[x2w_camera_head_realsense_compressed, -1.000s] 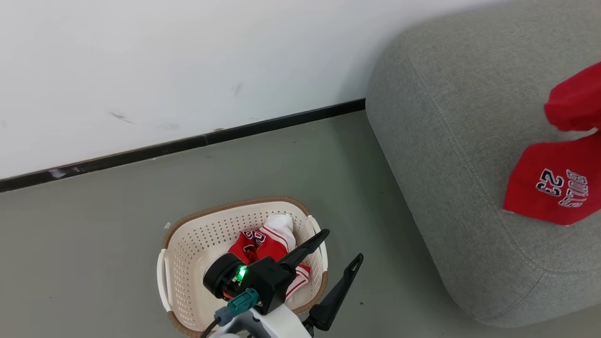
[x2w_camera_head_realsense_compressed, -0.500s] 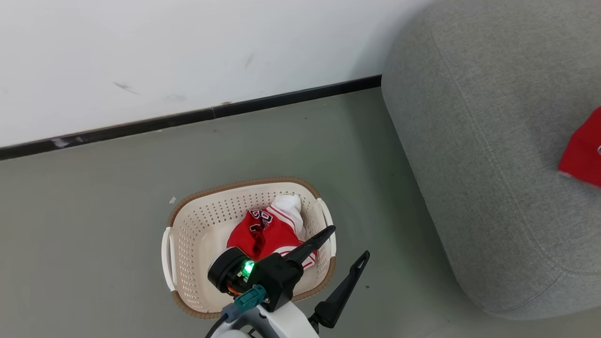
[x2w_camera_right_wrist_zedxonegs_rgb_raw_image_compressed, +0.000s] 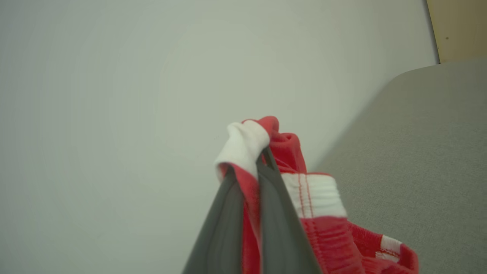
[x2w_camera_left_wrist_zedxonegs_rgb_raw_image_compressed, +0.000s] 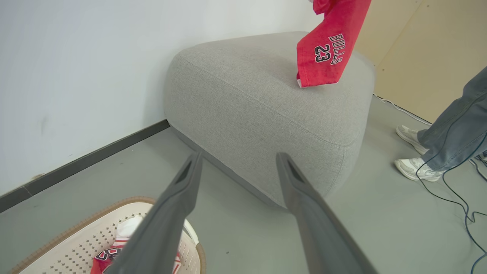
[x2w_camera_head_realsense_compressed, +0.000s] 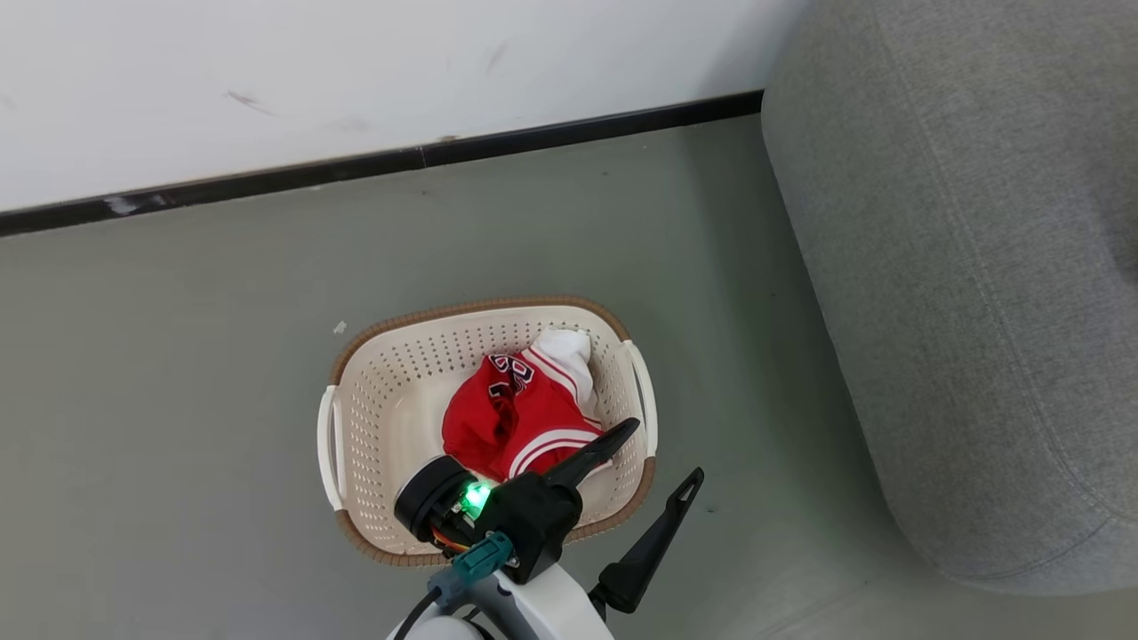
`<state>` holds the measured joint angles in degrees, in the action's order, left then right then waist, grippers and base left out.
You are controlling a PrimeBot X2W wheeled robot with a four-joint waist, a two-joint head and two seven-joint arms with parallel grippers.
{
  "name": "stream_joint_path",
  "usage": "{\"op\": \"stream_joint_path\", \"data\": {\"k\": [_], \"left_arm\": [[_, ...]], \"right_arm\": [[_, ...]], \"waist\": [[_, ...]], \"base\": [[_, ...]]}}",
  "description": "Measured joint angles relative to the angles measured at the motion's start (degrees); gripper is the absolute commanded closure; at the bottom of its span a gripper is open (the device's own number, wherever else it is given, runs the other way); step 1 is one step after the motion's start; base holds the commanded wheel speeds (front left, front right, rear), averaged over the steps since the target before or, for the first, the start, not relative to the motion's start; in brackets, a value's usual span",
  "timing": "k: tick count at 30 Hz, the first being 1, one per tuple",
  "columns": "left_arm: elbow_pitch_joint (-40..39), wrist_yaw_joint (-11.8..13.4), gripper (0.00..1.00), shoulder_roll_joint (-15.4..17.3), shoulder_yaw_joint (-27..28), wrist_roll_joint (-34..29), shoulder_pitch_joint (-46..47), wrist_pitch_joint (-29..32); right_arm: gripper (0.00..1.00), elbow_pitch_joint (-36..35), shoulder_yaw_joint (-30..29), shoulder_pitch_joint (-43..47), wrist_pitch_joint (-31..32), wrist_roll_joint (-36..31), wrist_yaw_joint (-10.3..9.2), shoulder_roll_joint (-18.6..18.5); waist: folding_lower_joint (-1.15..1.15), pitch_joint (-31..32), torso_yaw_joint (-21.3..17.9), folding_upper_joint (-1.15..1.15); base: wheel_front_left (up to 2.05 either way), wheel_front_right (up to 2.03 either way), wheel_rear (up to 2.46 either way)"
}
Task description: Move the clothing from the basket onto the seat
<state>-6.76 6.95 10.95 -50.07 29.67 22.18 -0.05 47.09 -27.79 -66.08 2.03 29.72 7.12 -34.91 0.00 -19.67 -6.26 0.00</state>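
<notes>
White wall (x2w_camera_head_realsense_compressed: 356,71) across the top of my head view, grey-green floor (x2w_camera_head_realsense_compressed: 178,356) under it, black baseboard (x2w_camera_head_realsense_compressed: 533,142) running between the two. The big grey seat (x2w_camera_head_realsense_compressed: 960,267) takes the whole right side, its rounded corner turned toward the basket and well apart from it.

Left wrist view now: a person (x2w_camera_left_wrist_zedxonegs_rgb_raw_image_compressed: 452,121) in jeans stands at the right edge beyond the seat. Their white sneakers (x2w_camera_left_wrist_zedxonegs_rgb_raw_image_compressed: 412,169) are on the floor, with thin cables (x2w_camera_left_wrist_zedxonegs_rgb_raw_image_compressed: 460,198) lying close by.

Back on the head view, the laundry basket (x2w_camera_head_realsense_compressed: 373,418) sits on the floor at lower centre, cream with perforated walls and a brown rim.

At the top of the left wrist view a red garment (x2w_camera_left_wrist_zedxonegs_rgb_raw_image_compressed: 327,23) lettered "BULLS 23" hangs over the seat. Its lower corner seems to touch the cushion top, though I can't be sure from this angle.

The rest of the clothing (x2w_camera_head_realsense_compressed: 498,427) is a red bundle in the right half of the basket, with white stripes, some lettering and a white part at its upper end.

My left gripper (x2w_camera_head_realsense_compressed: 665,451) hovers at the basket's lower right, fingers spread wide with nothing between them. One finger crosses the red bundle in frame and the other is over bare floor outside the rim. A green light (x2w_camera_head_realsense_compressed: 477,496) glows on the wrist.

My right gripper (x2w_camera_right_wrist_zedxonegs_rgb_raw_image_compressed: 253,167) is pinched nearly closed on the red garment. The white elastic band bunches over the fingertips, with the seat at the right of that view.
</notes>
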Motion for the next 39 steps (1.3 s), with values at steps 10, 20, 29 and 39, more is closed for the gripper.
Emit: {"op": "stream_joint_path", "data": {"k": [10,20,29,39], "left_arm": [[-0.8,0.57,0.0,0.53,-0.03,-0.32,0.82,1.67],[-1.72,1.01,0.0,1.41,-0.22,-1.07,2.13,3.53],[-2.25,1.59,0.0,1.67,0.49,-1.56,3.39,4.03],[-2.41,2.33,0.0,1.88,1.75,-2.07,4.8,4.01]], "right_arm": [[1.0,4.9,-1.08,-0.1,-1.08,-1.0,0.01,0.49],[1.0,9.21,-0.98,2.74,-3.38,-1.02,0.01,4.46],[1.0,12.25,-1.09,4.26,-6.12,-0.49,0.01,7.03],[0.75,14.47,-0.02,5.11,-8.75,-0.62,0.01,10.29]], "waist": [[0.0,-3.4,1.05,0.0],[0.0,-7.37,1.19,0.0],[0.0,-10.33,0.59,0.0],[0.0,-12.53,-0.51,0.0]], "base": [[0.0,0.0,0.0],[0.0,0.0,0.0],[0.0,0.0,0.0],[0.0,0.0,0.0]]}}
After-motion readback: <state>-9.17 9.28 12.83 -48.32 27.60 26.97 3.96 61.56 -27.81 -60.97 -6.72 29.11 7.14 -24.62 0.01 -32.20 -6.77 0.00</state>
